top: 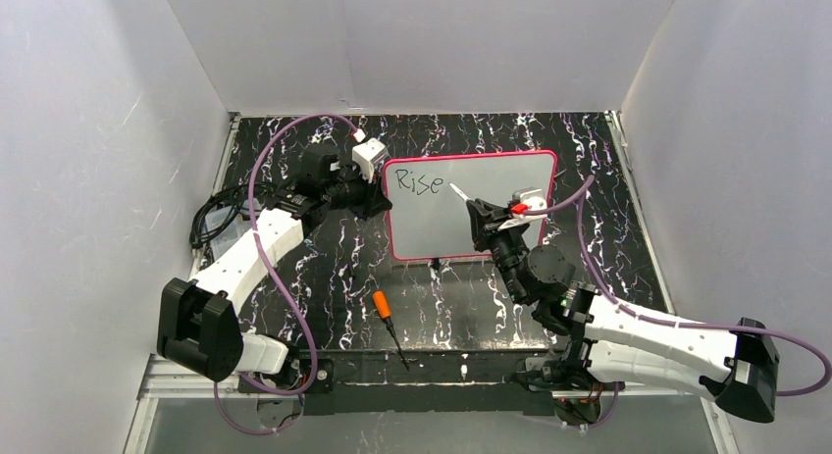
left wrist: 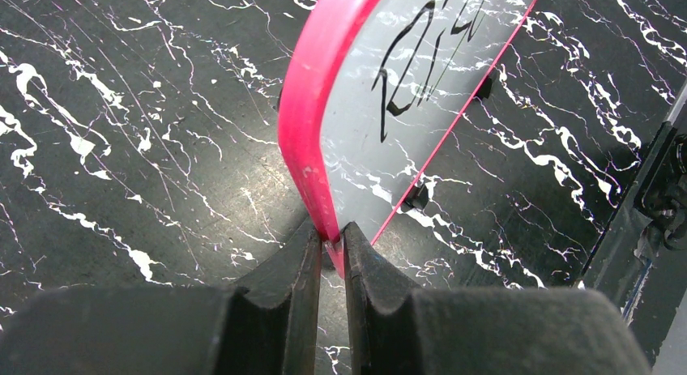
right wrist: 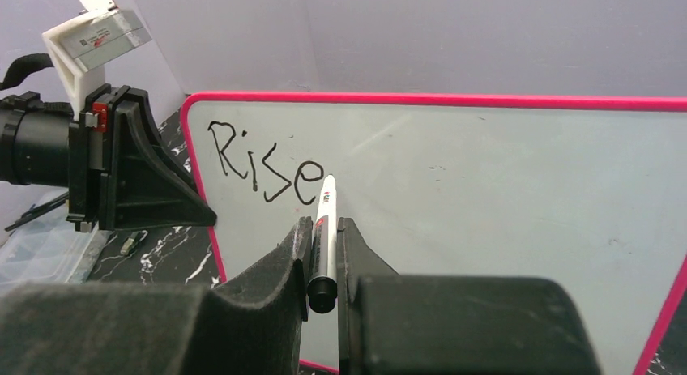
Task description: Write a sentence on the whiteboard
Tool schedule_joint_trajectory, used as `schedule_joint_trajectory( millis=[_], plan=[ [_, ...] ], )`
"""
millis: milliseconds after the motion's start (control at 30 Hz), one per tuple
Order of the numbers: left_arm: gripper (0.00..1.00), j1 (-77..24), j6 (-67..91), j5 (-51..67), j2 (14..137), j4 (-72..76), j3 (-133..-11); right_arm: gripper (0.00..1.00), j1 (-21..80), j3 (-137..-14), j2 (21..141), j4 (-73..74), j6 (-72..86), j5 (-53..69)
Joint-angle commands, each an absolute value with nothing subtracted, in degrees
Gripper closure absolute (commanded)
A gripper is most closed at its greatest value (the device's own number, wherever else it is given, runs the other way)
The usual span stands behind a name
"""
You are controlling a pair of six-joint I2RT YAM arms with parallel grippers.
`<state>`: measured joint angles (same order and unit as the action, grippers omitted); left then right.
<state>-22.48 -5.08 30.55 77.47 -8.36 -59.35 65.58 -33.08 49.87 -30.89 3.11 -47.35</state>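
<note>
In the top view, the whiteboard (top: 422,233) is standing propped on the dark marbled tabletop (top: 324,268), toward the far middle. The sentence (top: 417,183) is showing only "Rise" at the board's upper left. The left fingers (top: 369,197) are gripping the board's left edge, and the right fingers (top: 481,219) are carrying a marker (top: 457,191) whose tip is pointing just right of the "e". An orange-handled screwdriver (top: 385,312) is lying near the front, well apart.

In the left wrist view, the fingers are sitting narrow, pinching the pink frame on its left side.

In the right wrist view, the fingers are clamping the marker's barrel. Its tip is sitting beside the "e", though I cannot tell whether it is touching.

The writing is looking barely begun. The next stroke is calling for light pressure and small moves, with the left grip bracing the board against rocking. The line should be running level, leaving room for the remaining words.
</note>
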Motion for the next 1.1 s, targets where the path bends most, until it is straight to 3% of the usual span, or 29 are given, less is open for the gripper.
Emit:
schedule_joint_trajectory(
  millis=[0,1067],
  plan=[
    [1.0,-23.0,-5.4,30.8,76.6,-10.1,-58.8,0.99,65.3,-32.8,48.8,-30.9,1.1,-49.7],
    [1.0,-23.0,-5.5,30.8,77.0,-10.2,-59.0,0.99,65.3,-32.8,52.5,-29.3,3.0,-49.1]
  ],
)
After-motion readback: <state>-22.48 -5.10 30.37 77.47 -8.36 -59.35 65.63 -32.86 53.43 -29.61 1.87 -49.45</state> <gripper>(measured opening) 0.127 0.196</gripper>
